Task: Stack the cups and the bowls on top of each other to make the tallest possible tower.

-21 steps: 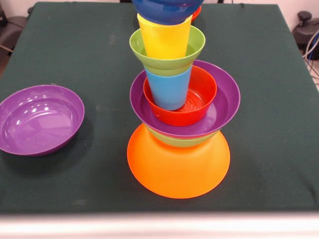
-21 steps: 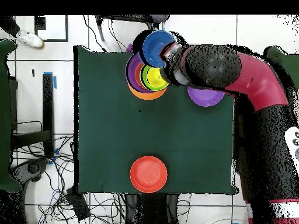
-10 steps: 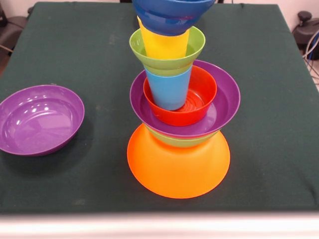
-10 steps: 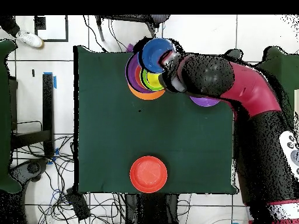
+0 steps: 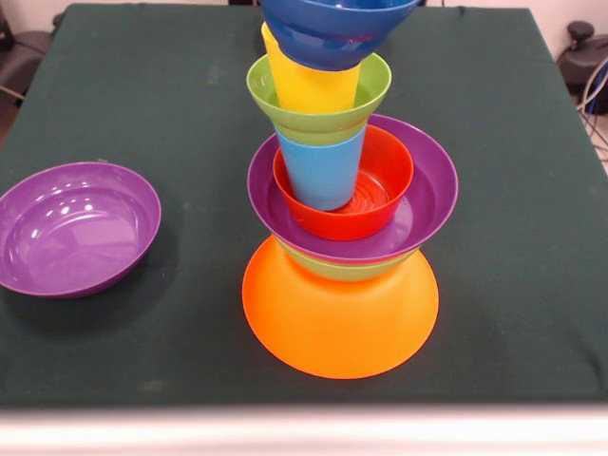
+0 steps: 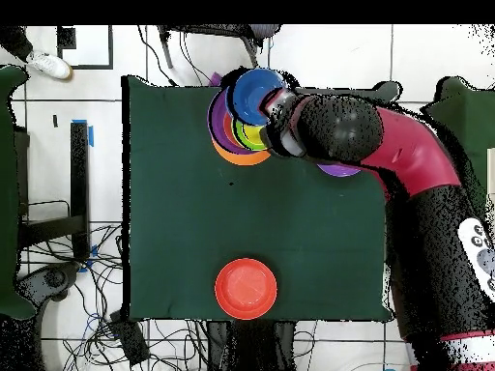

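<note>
Nearest the front edge of the table (image 5: 114, 85), near its middle, stands the tower (image 5: 340, 237): the upturned orange bowl (image 5: 340, 318) as base, a green bowl (image 5: 334, 269) showing only as a rim, then a purple bowl (image 5: 423, 204) holding a red-orange bowl (image 5: 385, 185). The light blue cup (image 5: 323, 171) stands in that, carrying a second green bowl (image 5: 318, 119) and the yellow cup (image 5: 309, 84). The dark blue bowl (image 5: 337, 28) is held in the air near the cup's mouth, tilted. Toward the left edge lies another purple bowl (image 5: 76, 228), upright. Overhead, a red-orange bowl (image 6: 246, 288) rests at the far edge, well apart. The gripper (image 6: 276, 111) grips the blue bowl's rim.
</note>
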### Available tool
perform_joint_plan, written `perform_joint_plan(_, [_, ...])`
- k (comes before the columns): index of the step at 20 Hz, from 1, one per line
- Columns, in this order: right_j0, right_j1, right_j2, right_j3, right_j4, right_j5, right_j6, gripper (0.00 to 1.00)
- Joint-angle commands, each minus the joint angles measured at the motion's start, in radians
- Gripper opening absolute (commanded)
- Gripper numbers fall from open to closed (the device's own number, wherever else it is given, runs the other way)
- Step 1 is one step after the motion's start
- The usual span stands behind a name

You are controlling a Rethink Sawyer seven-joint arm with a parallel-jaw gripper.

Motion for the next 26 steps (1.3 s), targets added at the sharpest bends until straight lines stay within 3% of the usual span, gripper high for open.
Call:
perform_joint_plan(1, [-0.003, 0.007, -0.028, 0.082, 0.005, 0.006, 0.000, 0.00])
perform_joint_plan(26, [-0.042, -0.036, -0.001, 0.176, 0.029, -0.038, -0.006, 0.00])
